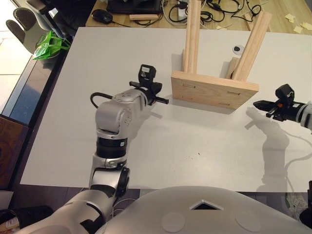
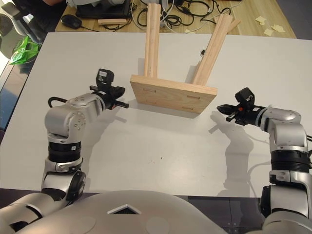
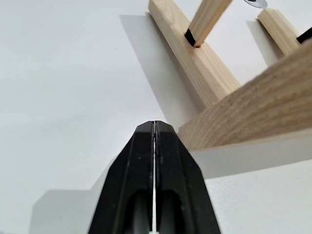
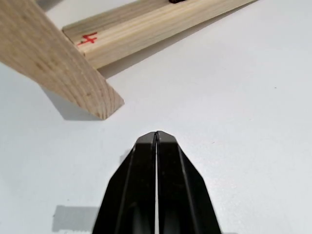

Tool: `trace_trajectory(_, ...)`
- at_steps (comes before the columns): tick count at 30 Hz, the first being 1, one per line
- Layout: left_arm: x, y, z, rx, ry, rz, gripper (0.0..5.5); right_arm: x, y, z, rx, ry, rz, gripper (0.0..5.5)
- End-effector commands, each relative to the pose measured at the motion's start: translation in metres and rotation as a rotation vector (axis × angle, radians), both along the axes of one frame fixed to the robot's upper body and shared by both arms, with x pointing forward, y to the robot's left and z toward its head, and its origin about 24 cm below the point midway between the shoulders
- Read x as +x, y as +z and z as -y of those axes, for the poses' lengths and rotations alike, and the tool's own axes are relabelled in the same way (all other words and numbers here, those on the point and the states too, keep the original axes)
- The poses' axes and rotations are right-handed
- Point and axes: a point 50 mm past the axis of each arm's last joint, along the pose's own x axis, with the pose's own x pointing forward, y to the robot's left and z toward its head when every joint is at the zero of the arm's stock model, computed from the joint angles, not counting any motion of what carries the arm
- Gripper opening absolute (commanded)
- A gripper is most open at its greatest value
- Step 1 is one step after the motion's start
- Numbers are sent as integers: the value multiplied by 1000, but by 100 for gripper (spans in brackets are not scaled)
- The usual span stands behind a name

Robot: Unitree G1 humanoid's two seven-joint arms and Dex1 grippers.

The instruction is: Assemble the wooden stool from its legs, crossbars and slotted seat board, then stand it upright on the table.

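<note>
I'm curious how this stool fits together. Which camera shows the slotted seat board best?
The right eye view: the whole seat board shows, standing on its edge on the table, slots facing the camera. The left eye view shows it whole too, off-centre. Each wrist view catches just a corner of it, close up.

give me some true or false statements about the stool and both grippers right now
1. The stool stands upright on its legs. False: it lies on its side, with the seat board on edge.
2. The left gripper is shut and holds nothing. True.
3. The right gripper is clamped on a leg. False: it is shut and empty, beside the seat board.
4. The grippers sit at opposite ends of the seat board. True.
</note>
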Motion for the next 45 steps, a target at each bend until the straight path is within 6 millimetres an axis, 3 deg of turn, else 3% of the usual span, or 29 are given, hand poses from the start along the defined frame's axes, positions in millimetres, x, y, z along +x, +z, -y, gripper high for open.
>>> trace_trajectory(1, 0, -17, 5, 19, -17, -84, 3, 13, 1, -12, -23, 71, 17, 0)
trace_trajectory(10, 8, -25, 19, 9, -5, -95, 3, 17, 3, -18, -13, 88, 29, 0)
trace_trajectory(28, 3, -27, 32, -13, -22, -105, 3, 19, 1, -27, 56, 70, -16, 0)
trace_trajectory(45, 0, -32, 33, 3, -22, -137, 3, 19, -2, -27, 69, 57, -83, 0)
